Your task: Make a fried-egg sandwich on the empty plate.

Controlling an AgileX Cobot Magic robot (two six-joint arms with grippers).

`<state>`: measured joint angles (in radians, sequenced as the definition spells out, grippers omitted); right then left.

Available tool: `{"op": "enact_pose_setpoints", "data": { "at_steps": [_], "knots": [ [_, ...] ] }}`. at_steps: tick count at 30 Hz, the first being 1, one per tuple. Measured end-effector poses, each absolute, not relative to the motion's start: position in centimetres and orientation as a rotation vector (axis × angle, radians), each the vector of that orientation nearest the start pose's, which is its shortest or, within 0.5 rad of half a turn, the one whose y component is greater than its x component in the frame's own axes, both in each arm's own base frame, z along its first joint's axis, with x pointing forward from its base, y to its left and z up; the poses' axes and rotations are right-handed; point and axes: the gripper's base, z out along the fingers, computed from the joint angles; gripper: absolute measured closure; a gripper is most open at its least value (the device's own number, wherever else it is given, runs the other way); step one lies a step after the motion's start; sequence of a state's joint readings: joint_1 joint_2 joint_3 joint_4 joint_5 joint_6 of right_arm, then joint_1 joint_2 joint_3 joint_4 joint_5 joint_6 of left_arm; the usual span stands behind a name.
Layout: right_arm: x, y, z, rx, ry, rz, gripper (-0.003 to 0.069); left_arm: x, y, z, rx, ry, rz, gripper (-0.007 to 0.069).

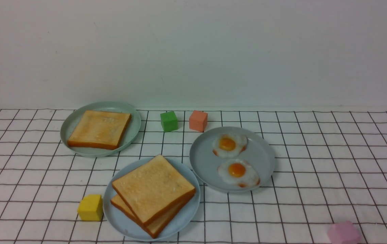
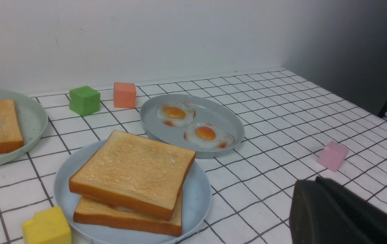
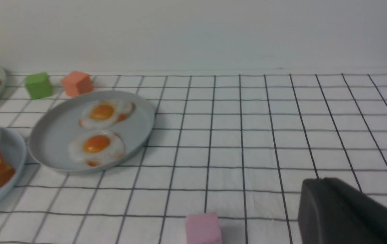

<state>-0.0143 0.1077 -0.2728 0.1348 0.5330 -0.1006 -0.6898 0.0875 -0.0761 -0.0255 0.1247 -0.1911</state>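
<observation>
On the white cloth (image 1: 315,162) with its thin black grid, which covers the whole work surface up to a plain off-white wall (image 1: 193,51), I see three plates. In the left wrist view the wall turns a corner into shadow on the far right side.

Nearest me, centre-left, the sky-blue plate (image 1: 186,217) carries the sandwich (image 1: 152,194) — two thick toast slices stacked a little askew, the top one turned against the lower. I cannot make out the egg between them; in the left wrist view only a thin pale glint shows at the seam.

Just beside it to the right, the grey-blue plate (image 1: 202,159) holds two fried eggs (image 1: 237,172), one behind the other. Farther back on the left, a mint-green plate (image 1: 133,130) holds a single toast slice (image 1: 99,128).

Small blocks lie scattered on the cloth: a yellow cube (image 1: 91,207) touching the sky-blue plate's left rim, a green cube (image 1: 169,121) and an orange-pink cube (image 1: 198,120) side by side near the wall, and a pink cube (image 1: 343,233) at the near right edge.

Neither arm reaches into the front view. Each wrist camera shows only a dark mass at its corner — the left gripper (image 2: 342,213) and the right gripper (image 3: 346,213) — both with fingers pressed together, holding nothing.
</observation>
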Motion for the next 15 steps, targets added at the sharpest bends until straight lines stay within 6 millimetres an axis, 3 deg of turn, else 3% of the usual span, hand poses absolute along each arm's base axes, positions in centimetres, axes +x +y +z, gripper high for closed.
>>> {"op": "enact_pose_setpoints", "data": {
  "at_steps": [2, 3, 4, 7, 15],
  "knots": [
    [4.9, 0.5, 22.5, -0.007, 1.846, 0.053, 0.0662, 4.7, -3.9, 22.3, 0.393, 1.618, -0.697, 0.0636],
    [4.9, 0.5, 22.2, -0.007, 1.856, 0.053, 0.0662, 4.7, -3.9, 22.3, 0.393, 1.618, -0.697, 0.0636],
    [4.9, 0.4, 19.8, 0.001, 1.869, 0.051, 0.0662, 4.7, -3.9, 22.2, 0.393, 1.619, -0.696, 0.0634],
    [5.0, 0.4, 17.2, 0.038, 1.924, 0.076, 0.0662, 4.7, -3.9, 22.2, 0.393, 1.620, -0.696, 0.0633],
    [5.2, 0.4, 17.3, 0.102, 1.889, 0.115, 0.0660, 4.7, -3.9, 22.2, 0.396, 1.629, -0.694, 0.0627]
  ]
}}
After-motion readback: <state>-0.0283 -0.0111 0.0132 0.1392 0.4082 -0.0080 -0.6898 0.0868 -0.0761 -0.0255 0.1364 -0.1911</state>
